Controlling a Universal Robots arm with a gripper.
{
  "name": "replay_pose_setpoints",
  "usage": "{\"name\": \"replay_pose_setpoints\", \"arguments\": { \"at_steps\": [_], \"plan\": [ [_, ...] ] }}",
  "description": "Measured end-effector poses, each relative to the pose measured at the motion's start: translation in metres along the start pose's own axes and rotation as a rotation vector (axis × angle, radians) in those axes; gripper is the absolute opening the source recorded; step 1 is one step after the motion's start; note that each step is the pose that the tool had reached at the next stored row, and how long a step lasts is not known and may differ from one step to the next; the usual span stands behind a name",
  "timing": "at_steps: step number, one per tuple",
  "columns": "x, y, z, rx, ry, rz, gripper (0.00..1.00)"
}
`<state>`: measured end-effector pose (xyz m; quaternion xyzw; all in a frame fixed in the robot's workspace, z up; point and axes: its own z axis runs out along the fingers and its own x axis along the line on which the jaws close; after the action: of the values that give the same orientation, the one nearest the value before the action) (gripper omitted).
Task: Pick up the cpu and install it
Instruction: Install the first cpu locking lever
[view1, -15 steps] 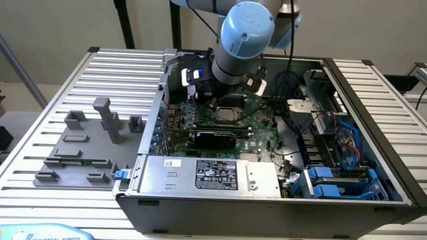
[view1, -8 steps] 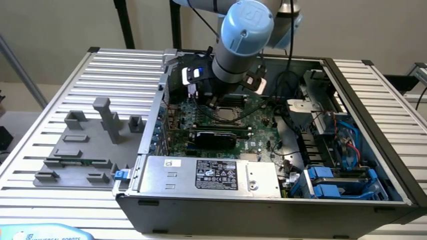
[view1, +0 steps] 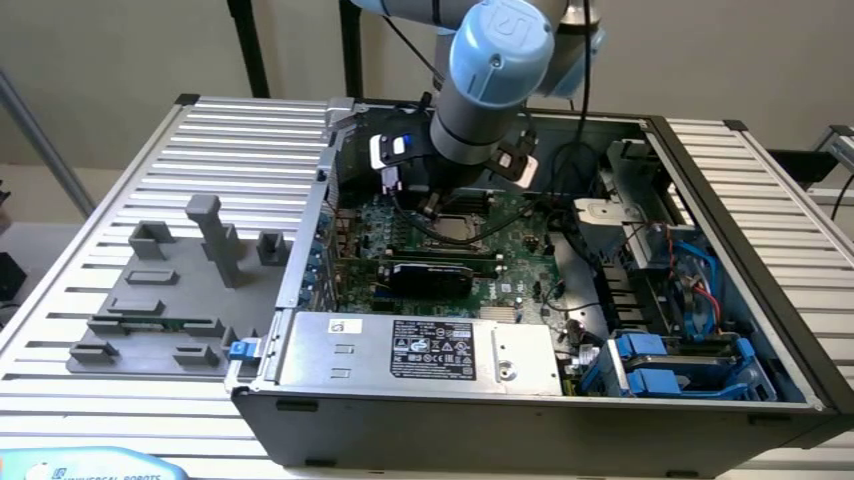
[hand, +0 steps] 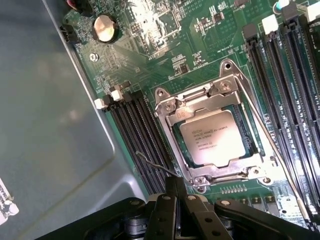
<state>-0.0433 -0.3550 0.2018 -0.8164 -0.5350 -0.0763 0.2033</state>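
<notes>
Slatted metal table (view1: 240, 130) by beige wall (view1: 120, 50); computer case (view1: 534, 420); cpu (hand: 212, 137) in socket (hand: 190, 107).

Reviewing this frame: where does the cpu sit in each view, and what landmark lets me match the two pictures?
Exterior view: the cpu is too small to tell apart; its place is the socket frame, on the motherboard inside the open case.
Wrist view: the cpu lies flat inside the socket frame, silvery top up, beside the memory slots.
Shared landmark: the metal socket frame.
</notes>
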Motion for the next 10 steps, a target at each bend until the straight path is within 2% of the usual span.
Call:
{"name": "replay_pose_setpoints", "arguments": {
  "at_steps": [4,10],
  "plan": [
    [0.0040,0.0033,0.0009,-0.0052,-0.0112,0.001,0.11],
    [0.0090,0.0035,0.0028,-0.0118,-0.0304,0.004,0.11]
  ]
}}
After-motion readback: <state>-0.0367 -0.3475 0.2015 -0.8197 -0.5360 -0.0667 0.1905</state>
